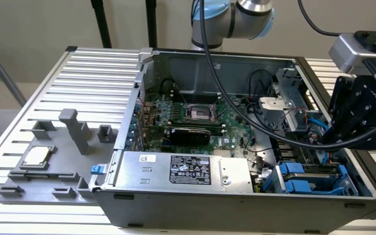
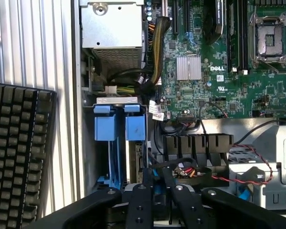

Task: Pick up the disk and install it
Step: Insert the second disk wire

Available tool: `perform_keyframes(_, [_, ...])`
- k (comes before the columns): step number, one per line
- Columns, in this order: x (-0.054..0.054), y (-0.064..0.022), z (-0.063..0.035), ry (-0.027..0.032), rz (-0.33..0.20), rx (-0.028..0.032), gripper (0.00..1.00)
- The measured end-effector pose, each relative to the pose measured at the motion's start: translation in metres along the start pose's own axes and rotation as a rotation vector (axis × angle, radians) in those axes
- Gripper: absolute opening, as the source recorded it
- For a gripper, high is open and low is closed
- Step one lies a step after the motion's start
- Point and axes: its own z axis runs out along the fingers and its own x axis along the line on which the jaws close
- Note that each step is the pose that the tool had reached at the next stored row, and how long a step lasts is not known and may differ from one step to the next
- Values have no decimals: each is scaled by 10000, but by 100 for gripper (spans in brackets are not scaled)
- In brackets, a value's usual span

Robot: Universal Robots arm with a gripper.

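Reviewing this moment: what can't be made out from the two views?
- Blue carriers: wrist view; metal faces and labels are hidden inside the bay, so which one holds the disk is unclear.
- Gripper: exterior view; partly cut off at the exterior view's right edge, and its own body hides whether it holds anything.
- Keyboard: wrist view; cut off by the picture's edge.

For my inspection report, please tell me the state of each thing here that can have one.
Computer case: open, side panel off.
Disk: in its blue carrier, standing in the drive bay.
CPU socket: uncovered, no cooler on it.
Chip: lying in the grey tray, outside the case.
End effector: hangs over the case, near the drive bay.
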Motion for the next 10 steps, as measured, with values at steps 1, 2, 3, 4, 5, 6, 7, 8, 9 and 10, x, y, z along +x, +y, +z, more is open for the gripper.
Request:
perform_keyframes(1, [4,-1,6,3,0,0,24])
perform_keyframes(2, [8,-1,11,8,1,0,24])
perform_keyframes(3, [11,-1,16,11,1,1,24])
perform_keyframes(4, [15,-2,21,16,1,1,24])
perform_keyframes(5, [17,-2,27,18,1,1,24])
perform_keyframes(6, [19,-2,31,23,1,1,24])
perform_keyframes(7, [21,-3,35,28,1,2,22])
perform_keyframes(8, [23,-3,39,33,1,2,22])
perform_keyframes(9, [26,-3,43,39,2,2,22])
perform_keyframes(10, [30,-4,47,40,2,2,16])
